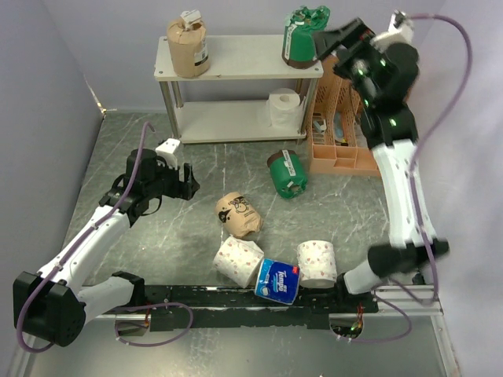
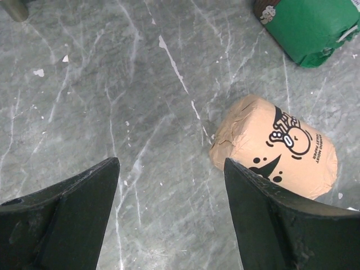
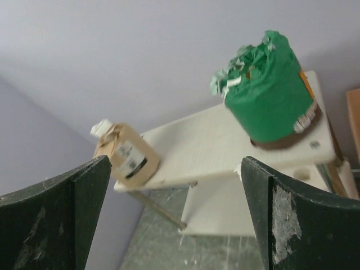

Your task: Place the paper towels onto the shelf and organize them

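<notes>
Brown-paper roll point(image 2: 275, 149), lying in front of shelf point(image 1: 244, 59): likely light, soft, crushable; grip across wrapped girth. Left gripper point(image 2: 170, 163) spread wide, empty; right gripper point(image 3: 175, 160) likewise.

The left gripper point(image 2: 171, 163) has its dark fingers point(image 2: 67, 214) spread wide, filling the lower left and lower right corners, with only grey marbled table point(image 2: 112, 84) between them. Right of centre, a brown-paper roll point(image 2: 275, 149) with black print lies on its side, just above the right-hand finger. A green-wrapped roll point(image 2: 309, 28) is cut off at the upper right, apart from the brown one.
</notes>
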